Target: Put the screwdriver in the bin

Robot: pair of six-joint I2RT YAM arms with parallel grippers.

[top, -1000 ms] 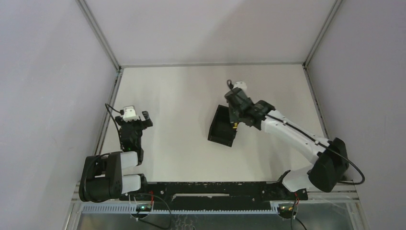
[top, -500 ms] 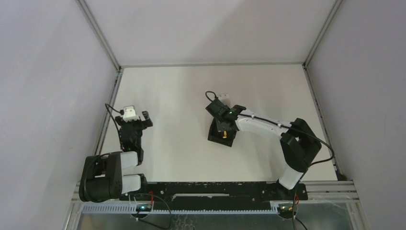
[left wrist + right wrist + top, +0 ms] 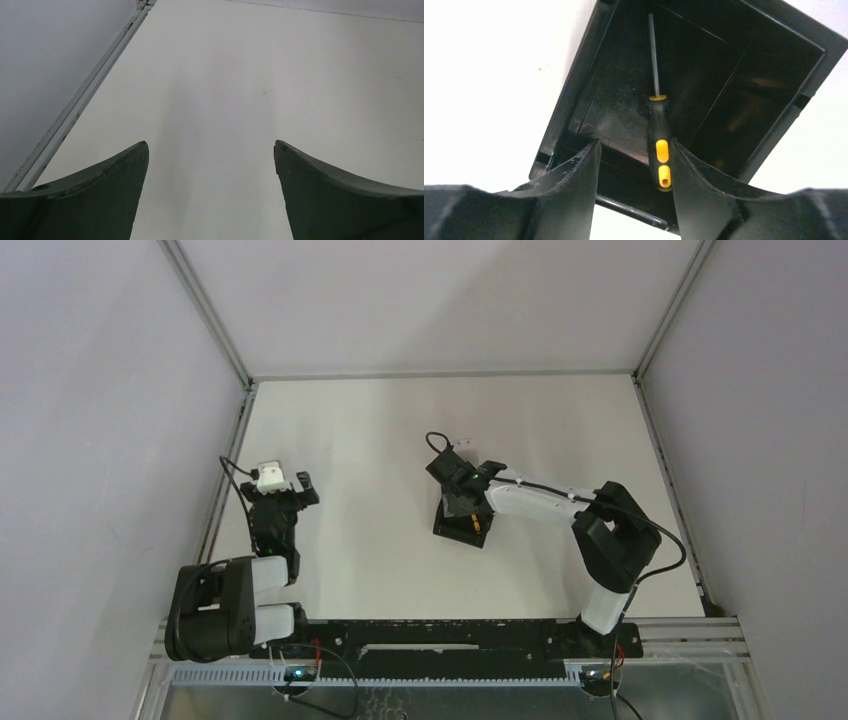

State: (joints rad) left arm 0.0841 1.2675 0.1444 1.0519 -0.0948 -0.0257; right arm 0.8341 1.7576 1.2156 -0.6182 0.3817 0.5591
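Observation:
The black bin (image 3: 450,526) stands at mid-table. In the right wrist view its dark inside (image 3: 744,75) fills the middle of the frame. The screwdriver (image 3: 659,136) lies inside the bin; its yellow-and-black handle points toward me and its thin shaft points away. A bit of yellow from the screwdriver (image 3: 478,524) shows in the top view. My right gripper (image 3: 634,146) hangs over the bin, open, and the handle rests beside its right finger without being pinched. From above, the right gripper (image 3: 463,498) covers part of the bin. My left gripper (image 3: 211,150) is open over bare table, far left (image 3: 290,483).
A metal frame rail (image 3: 75,112) runs along the table's left edge close to the left gripper. Grey walls enclose the table on the left, back and right. The right arm (image 3: 560,502) stretches from its base toward the bin.
My right gripper swung left and settled over the bin, then went from shut to open, letting the screwdriver go into the bin. The left arm has not moved.

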